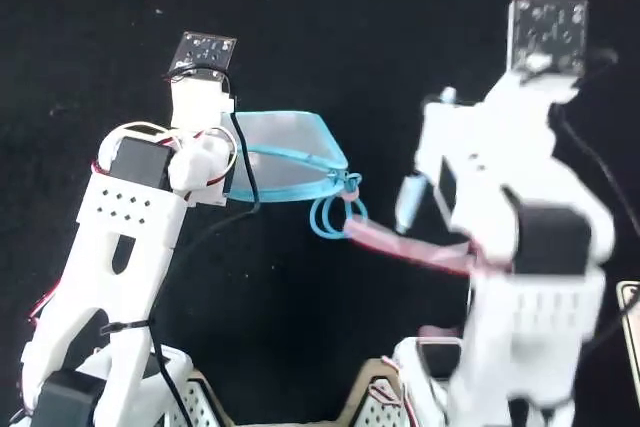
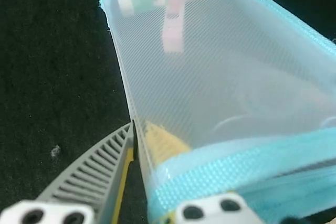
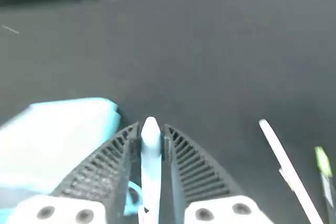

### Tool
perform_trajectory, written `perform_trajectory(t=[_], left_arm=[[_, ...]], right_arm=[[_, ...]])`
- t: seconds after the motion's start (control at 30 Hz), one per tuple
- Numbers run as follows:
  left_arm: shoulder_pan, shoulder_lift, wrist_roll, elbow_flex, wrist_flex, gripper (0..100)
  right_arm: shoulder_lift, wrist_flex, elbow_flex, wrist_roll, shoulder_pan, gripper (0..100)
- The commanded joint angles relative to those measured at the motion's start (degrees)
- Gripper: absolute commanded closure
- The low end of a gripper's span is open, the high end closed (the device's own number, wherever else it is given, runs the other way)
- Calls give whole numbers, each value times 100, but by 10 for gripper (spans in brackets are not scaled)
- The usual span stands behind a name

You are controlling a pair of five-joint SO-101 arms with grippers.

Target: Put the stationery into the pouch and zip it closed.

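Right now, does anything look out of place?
Nothing spilled or damaged. The right gripper holds a pen.

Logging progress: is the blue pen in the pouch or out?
Out. The right gripper is shut on the blue pen, which sits beside the pouch, not inside it.

Bare table (image 1: 330, 37) lies beyond the pouch (image 1: 285, 147); the right arm's wire passes over its loop end.
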Motion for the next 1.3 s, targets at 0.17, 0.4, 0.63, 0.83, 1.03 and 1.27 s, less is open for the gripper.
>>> perform_trajectory(t=[0.17, 0.4, 0.63, 0.83, 1.03, 1.27], left_arm=[[-22, 79, 18, 497, -273, 970], [-13, 97, 18, 497, -273, 970], [-13, 97, 18, 497, -273, 970], [-13, 97, 18, 497, -273, 970], [-48, 97, 18, 497, -273, 970], [-31, 105, 18, 497, -273, 970]], right_arm=[[-1552, -1538, 857, -264, -1996, 987], [-2501, -4264, 3222, -229, -2303, 987], [-3266, -6462, 5305, -229, -2303, 987], [-3618, -6980, 6149, -220, -2303, 987], [-3978, -7095, 6448, -220, -2295, 987], [-5367, -6259, 6897, 316, -2330, 987]])
